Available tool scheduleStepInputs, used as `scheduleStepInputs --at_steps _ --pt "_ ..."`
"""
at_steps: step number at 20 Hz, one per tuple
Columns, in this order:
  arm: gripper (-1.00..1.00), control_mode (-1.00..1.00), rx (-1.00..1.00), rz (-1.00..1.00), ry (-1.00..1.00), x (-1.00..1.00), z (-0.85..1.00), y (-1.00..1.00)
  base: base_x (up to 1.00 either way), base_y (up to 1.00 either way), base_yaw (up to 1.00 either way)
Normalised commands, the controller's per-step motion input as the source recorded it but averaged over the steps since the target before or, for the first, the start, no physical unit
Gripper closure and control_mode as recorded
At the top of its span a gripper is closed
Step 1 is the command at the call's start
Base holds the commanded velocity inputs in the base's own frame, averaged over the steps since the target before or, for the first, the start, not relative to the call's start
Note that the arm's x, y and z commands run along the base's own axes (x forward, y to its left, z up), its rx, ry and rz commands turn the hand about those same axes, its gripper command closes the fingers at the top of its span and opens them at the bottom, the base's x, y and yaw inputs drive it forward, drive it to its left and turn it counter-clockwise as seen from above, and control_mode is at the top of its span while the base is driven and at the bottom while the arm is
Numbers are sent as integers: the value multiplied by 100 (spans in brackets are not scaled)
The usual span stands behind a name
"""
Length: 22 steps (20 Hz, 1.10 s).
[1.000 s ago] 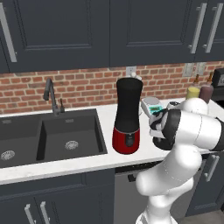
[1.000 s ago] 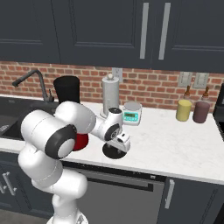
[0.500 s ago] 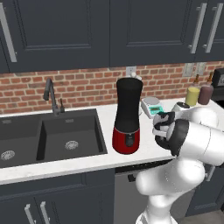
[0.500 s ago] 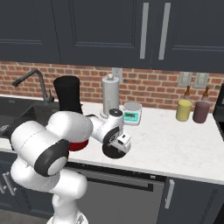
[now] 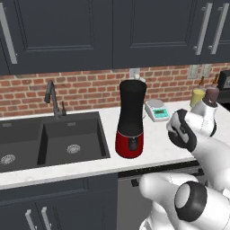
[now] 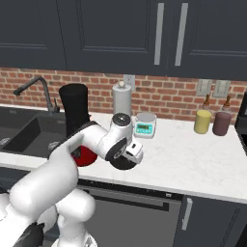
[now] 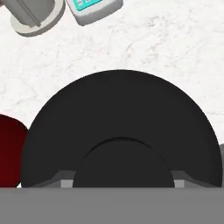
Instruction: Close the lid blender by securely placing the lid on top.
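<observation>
Lid [image 7: 120,127] is held up above the white marble desk [image 7: 166,48], just to the right of the blender [image 5: 130,119] as the robot faces it, and the claw [image 6: 126,157] hangs right over it. In the hand view the black disc is centred, with its raised knob between the two grey finger tips [image 7: 63,183] low in the frame. The claw is already pinching the knob; the tips look spread to either side of it.

The step in hand looks like the carry. To do it well, keep the knob centred between the fingers, and keep a firm grip on the knob while carrying the lid to the blender, so the disc does not tilt. Lift well above the tall black jar, which stands open on its red base. The kitchen scale [image 6: 144,125] and paper towel roll [image 6: 122,99] stand behind, near the brick wall, out of the likely path.
</observation>
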Motion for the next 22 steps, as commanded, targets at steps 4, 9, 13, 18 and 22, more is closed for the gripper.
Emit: scheduleStepInputs --at_steps 4,9,13,18,22 --pt "100 -100 0 0 -10 -47 100 0 0 0 0" --pt "100 -100 0 0 -1 -47 100 0 0 0 0" --pt "100 -100 0 0 0 -43 100 0 0 0 0" --pt "100 -100 0 0 0 -36 100 1 0 0 0" --pt "100 -100 0 0 0 -36 100 21 0 0 0"
